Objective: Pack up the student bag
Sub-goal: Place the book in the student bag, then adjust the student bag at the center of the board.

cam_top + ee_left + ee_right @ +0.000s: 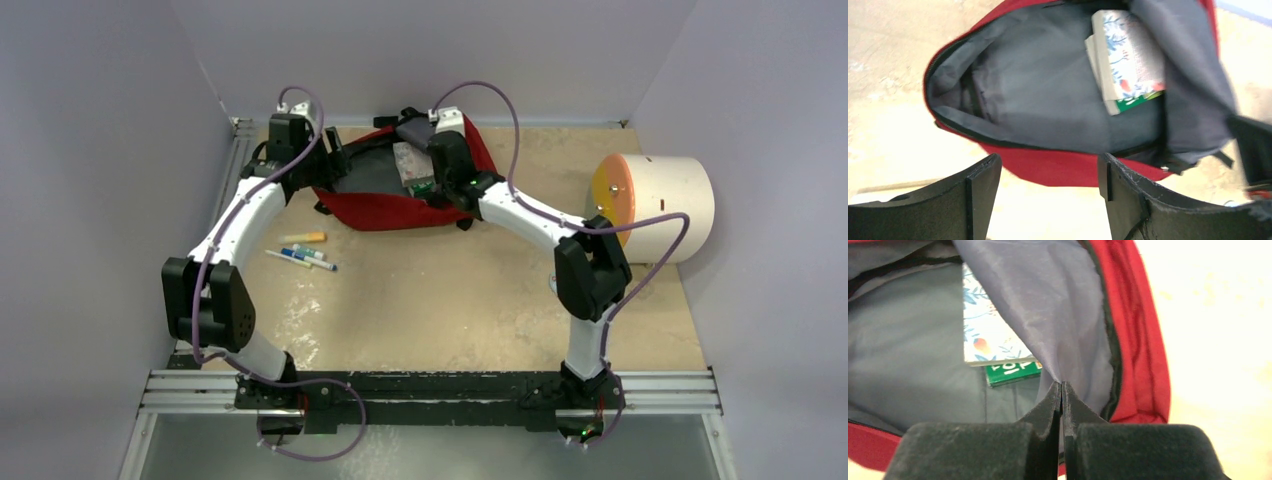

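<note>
The dark-red student bag (385,210) lies open at the back of the table, its grey lining showing. A floral book (1130,55) lies on a green book (1135,101) inside it; both also show in the right wrist view, the floral book (985,335) above the green book (1013,371). My right gripper (1062,386) is shut on the grey lining flap (1058,305) at the bag's opening and holds it up. In the top view the right gripper (443,188) sits at the bag's right side. My left gripper (1048,172) is open and empty, just outside the bag's left end (328,160).
A cream cylinder (660,205) with an orange-yellow face lies on its side at the right. Several pens (300,257) and an orange marker (305,237) lie on the table in front of the bag, near the left arm. Grey walls close in the back and sides.
</note>
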{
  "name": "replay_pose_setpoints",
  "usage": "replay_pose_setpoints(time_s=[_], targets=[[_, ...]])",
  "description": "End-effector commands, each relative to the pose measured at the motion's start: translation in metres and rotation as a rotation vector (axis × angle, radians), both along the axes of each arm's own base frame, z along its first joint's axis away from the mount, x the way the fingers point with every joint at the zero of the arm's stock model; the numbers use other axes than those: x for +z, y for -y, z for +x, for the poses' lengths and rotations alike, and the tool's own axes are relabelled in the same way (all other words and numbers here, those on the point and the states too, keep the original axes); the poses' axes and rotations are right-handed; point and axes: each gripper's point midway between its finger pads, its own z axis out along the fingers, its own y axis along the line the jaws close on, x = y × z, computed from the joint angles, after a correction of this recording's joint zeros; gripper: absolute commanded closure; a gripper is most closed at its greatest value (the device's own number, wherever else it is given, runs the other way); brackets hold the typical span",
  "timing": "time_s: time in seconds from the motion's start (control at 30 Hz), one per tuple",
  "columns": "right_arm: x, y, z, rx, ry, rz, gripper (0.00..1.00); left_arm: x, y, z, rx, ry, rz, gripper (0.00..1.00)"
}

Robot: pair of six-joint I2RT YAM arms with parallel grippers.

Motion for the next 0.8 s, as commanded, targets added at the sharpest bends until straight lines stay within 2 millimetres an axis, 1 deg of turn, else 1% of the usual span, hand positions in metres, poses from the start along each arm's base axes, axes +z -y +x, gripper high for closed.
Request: replay_pose_setpoints(time_s=[0.0, 0.1, 0.2, 0.27, 0.3, 0.37, 0.43, 0.5, 0.57, 0.6, 0.63, 0.7, 0.73, 0.77], targets=[[0.043, 0.054, -0.002, -0.14, 0.093, -0.052, 1.0, -0.002, -0.021, -0.013, 0.026, 0.006, 0.101, 0.3], [0.048, 0.071, -0.009, -0.16, 0.094, -0.064, 1.0, -0.012, -0.028, -0.016, 0.036, -0.017, 0.142, 0.3], [0.054, 0.083, -0.016, -0.165, 0.103, -0.079, 1.0, -0.019, -0.032, -0.017, 0.035, -0.037, 0.176, 0.3], [0.054, 0.086, -0.019, -0.156, 0.099, -0.087, 1.0, -0.021, -0.033, -0.017, 0.022, -0.038, 0.19, 0.3], [0.054, 0.085, -0.021, -0.145, 0.096, -0.086, 1.0, -0.023, -0.03, -0.017, 0.001, -0.04, 0.188, 0.3], [0.051, 0.081, -0.023, -0.117, 0.083, -0.078, 1.0, -0.025, -0.018, -0.02, -0.061, -0.041, 0.162, 0.3], [0.046, 0.076, -0.025, -0.091, 0.069, -0.065, 1.0, -0.027, 0.002, -0.026, -0.145, -0.039, 0.127, 0.29], [0.038, 0.068, -0.027, -0.048, 0.05, -0.051, 1.0, -0.03, 0.025, -0.038, -0.228, -0.043, 0.081, 0.29], [0.032, 0.056, -0.03, 0.032, 0.029, -0.034, 1.0, -0.034, 0.041, -0.05, -0.286, -0.042, 0.035, 0.29], [0.03, 0.049, -0.033, 0.077, 0.021, -0.024, 1.0, -0.036, 0.045, -0.055, -0.298, -0.043, 0.022, 0.29], [0.03, 0.048, -0.034, 0.095, 0.023, -0.03, 1.0, -0.041, 0.046, -0.059, -0.303, -0.049, 0.015, 0.29], [0.025, 0.04, -0.04, 0.156, 0.007, -0.02, 1.0, -0.051, 0.043, -0.066, -0.296, -0.073, 0.025, 0.29], [0.023, 0.033, -0.044, 0.207, -0.006, -0.011, 0.99, -0.055, 0.041, -0.068, -0.292, -0.087, 0.031, 0.29], [0.021, 0.025, -0.05, 0.263, -0.02, 0.001, 0.94, -0.059, 0.04, -0.071, -0.289, -0.097, 0.037, 0.29]])
